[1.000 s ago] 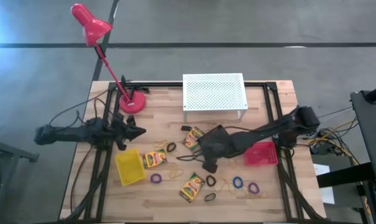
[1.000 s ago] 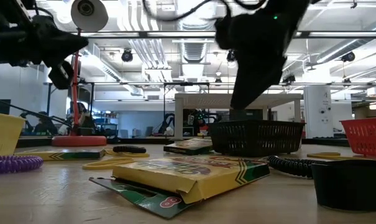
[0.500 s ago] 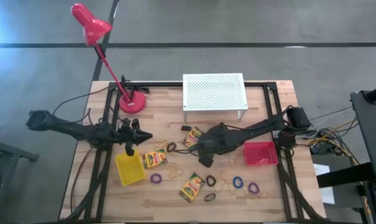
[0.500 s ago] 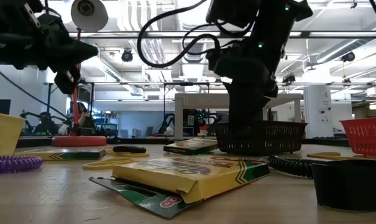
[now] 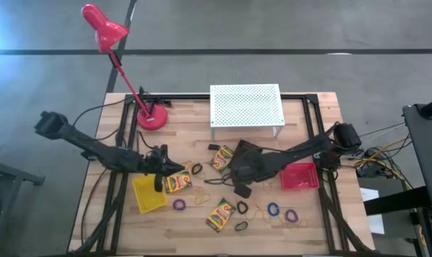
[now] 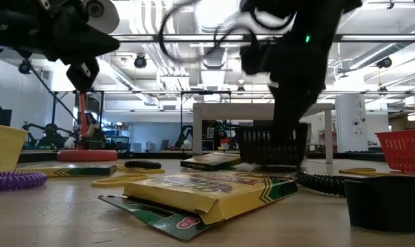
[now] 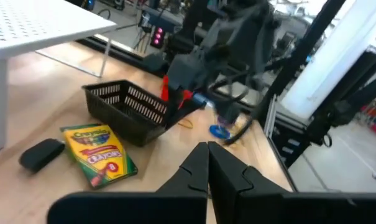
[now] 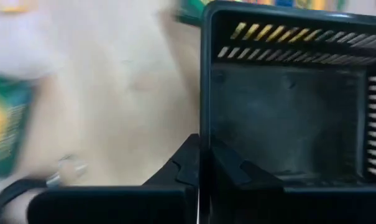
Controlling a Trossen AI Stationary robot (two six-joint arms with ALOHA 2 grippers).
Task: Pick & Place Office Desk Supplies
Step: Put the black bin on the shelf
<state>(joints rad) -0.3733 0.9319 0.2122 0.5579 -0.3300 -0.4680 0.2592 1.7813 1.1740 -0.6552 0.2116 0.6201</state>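
Note:
A black mesh basket [image 7: 122, 111] stands mid-table, and my right gripper [image 8: 200, 163] is shut on it at its near end [image 5: 238, 177]. My left gripper [image 7: 206, 163] is shut on nothing and hangs above the table [image 5: 166, 170], between the yellow basket [image 5: 148, 193] and a crayon box [image 5: 178, 182]. Two more crayon boxes [image 5: 223, 157] [image 5: 220, 213] lie flat on the wood. A red basket [image 5: 299, 176] stands to the right. Purple [image 5: 179, 205], blue [image 5: 273, 209] and black [image 5: 240, 226] loops lie near the front. My right gripper holds the black basket by one upright wall [image 8: 203, 106], with one finger inside the basket and one outside. The fingers come steeply down from above. In the low view the basket's underside [image 6: 272, 163] is at the tabletop; whether it is lifted clear I cannot tell.
The white perforated shelf [image 5: 245, 107] stands at the back middle, and the red lamp's base [image 5: 153, 118] at the back left. A small black object [image 7: 41, 152] lies by the far crayon box. Yellow loops [image 5: 201, 196] lie among the boxes.
My left gripper has moved a little, mostly toward the table's front, from just behind the yellow basket to above the yellow basket and the crayon box. My right gripper has come down into the black basket. The basket now shows narrower in the low view, so it has turned or tipped.

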